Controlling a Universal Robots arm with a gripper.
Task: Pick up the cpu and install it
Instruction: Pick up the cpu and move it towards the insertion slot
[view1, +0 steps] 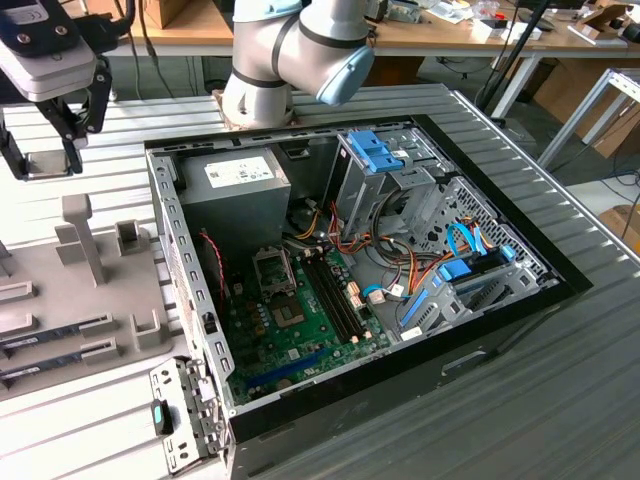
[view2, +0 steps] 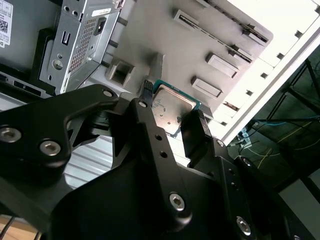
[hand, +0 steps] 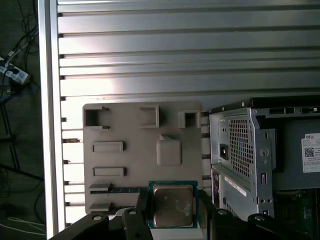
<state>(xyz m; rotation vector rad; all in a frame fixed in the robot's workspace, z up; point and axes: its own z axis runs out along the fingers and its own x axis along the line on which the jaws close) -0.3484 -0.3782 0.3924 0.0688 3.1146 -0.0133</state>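
Your tool (hand: 173, 197) was clenched on the cpu (hand: 173, 206). Its two dark fingers (view2: 152, 125) pressed against two opposite edges of the one silvery square chip, whose metal top faced the camera in both wrist views. In the exterior view the tool (view1: 45, 158) hung in the upper left of the frame, raised clear of the surface beneath it. The cpu was therefore in the air and not in the machine.

Under the chip lay one grey holder plate (hand: 130, 135). In the first wrist view you could count on it three bracket-shaped pockets in a row, one raised square pad and two narrow bars. Two more slotted blocks sat nearer the tool, and at least one long dark stick lay in those. The plate rested on the ribbed metal table (hand: 150, 50).

Just beside the plate, toward the centre of the exterior view, stood one open computer case (view1: 175, 240). Inside it you had one grey power supply (view1: 235, 190) in the case's upper left corner and one green board (view1: 300, 335) on its floor. On that board sat one square socket (view1: 275, 268) with a metal frame, well apart from the tool. One blue-fronted drive cage (view1: 380, 150) sat to the right of the power supply. The single arm (view1: 290, 50) rose behind the case at the top of the frame.
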